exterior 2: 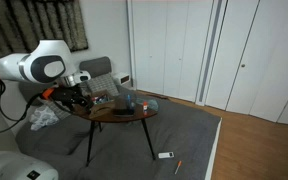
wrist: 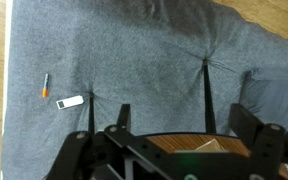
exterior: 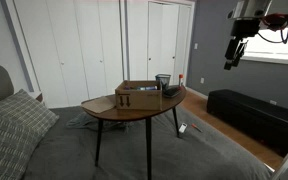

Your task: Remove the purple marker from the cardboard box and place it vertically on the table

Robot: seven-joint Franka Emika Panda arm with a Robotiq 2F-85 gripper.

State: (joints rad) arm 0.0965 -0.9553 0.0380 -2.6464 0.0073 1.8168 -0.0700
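Observation:
The cardboard box (exterior: 137, 96) stands on the dark wooden table (exterior: 109, 109). In the wrist view only a corner of the box (wrist: 206, 147) shows on the table's edge (wrist: 174, 146). The purple marker is not visible in any view. My gripper (exterior: 233, 57) hangs high in the air, well to one side of the table and apart from the box. In the wrist view its fingers (wrist: 181, 111) are spread wide, open and empty, above the grey carpet. In an exterior view the gripper (exterior 2: 76, 95) is a dark shape by the table's (exterior 2: 119, 112) end.
A black mesh cup (exterior: 163, 82) stands on the table next to the box. An orange pen (wrist: 45, 88) and a small white object (wrist: 71, 101) lie on the carpet. A dark bench (exterior: 252, 110) and a grey couch with a plaid pillow (exterior: 14, 122) flank the table.

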